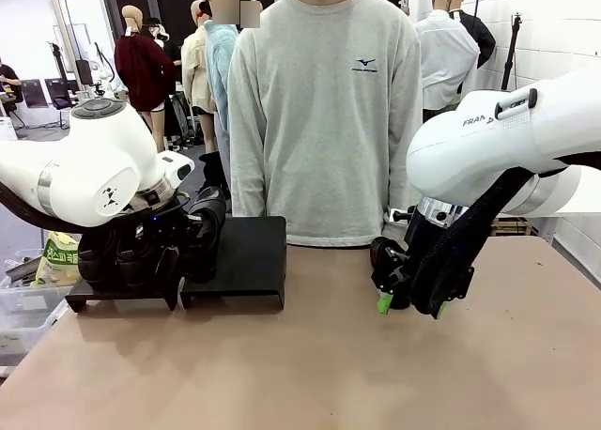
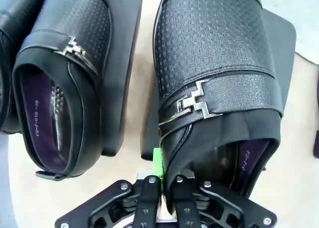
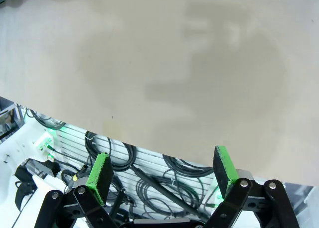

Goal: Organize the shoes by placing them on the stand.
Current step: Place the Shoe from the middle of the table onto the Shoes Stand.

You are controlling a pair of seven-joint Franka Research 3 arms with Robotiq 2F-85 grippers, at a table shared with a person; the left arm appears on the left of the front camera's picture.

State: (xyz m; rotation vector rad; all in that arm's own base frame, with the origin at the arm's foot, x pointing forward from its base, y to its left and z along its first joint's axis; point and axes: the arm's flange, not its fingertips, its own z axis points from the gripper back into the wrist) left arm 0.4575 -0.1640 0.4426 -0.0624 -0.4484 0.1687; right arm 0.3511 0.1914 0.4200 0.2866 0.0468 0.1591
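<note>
My left gripper (image 2: 167, 171) is shut on the heel rim of a black textured shoe (image 2: 214, 63) with a metal buckle. That shoe lies toe-away over the right panel of the black stand (image 2: 281, 34). A second black shoe (image 2: 60, 88) rests on the stand's left panel (image 2: 119, 88), and a third one (image 2: 10, 39) shows at the far left edge. From the front, the left gripper (image 1: 199, 247) and its shoe (image 1: 208, 209) sit at the stand (image 1: 244, 261). My right gripper (image 1: 408, 303) hangs open and empty well above the table, its green pads (image 3: 99, 175) wide apart.
A person in a grey sweatshirt (image 1: 324, 120) stands at the far side, behind the stand. The tan table (image 1: 329, 374) stretches in front of it. Clear bins with a bag (image 1: 56, 261) sit off the table's left edge. Cables (image 3: 149, 178) lie below the table edge.
</note>
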